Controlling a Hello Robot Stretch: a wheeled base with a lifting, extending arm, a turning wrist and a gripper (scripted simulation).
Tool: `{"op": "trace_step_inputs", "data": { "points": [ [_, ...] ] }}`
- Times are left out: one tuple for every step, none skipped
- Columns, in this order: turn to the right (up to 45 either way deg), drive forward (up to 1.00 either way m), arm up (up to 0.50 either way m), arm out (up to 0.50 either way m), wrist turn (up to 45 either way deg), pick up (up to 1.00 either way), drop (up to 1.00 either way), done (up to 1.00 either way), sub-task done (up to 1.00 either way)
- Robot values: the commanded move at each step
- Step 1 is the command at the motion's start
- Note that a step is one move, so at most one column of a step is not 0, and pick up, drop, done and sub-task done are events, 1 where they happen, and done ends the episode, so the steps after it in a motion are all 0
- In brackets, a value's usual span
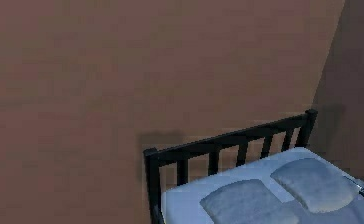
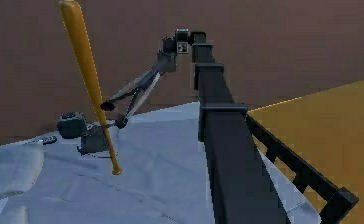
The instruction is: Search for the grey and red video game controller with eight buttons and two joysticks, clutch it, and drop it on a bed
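Gripper (image 2: 112,112) near a grey lump (image 2: 72,125) at the bed (image 2: 170,170): we could not tell whether it held anything. We judged releasing clear of the bat (image 2: 88,75) best.

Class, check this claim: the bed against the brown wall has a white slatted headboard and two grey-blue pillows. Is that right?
Not quite: the slatted headboard is black, not white, as the forward view shows. The rest holds: the bed stands against the brown wall and has two grey-blue pillows.
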Motion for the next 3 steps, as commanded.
{"op": "trace_step_inputs", "data": {
  "points": [
    [0.0, 0.00, 0.00, 0.00, 45.0, 0.00, 0.00, 0.00, 0.00],
    [0.0, 0.00, 0.00, 0.00, 27.0, 0.00, 0.00, 0.00, 0.00],
    [0.0, 0.00, -0.40, 0.00, 0.0, 0.00, 0.00, 0.00, 0.00]
  ]
}}
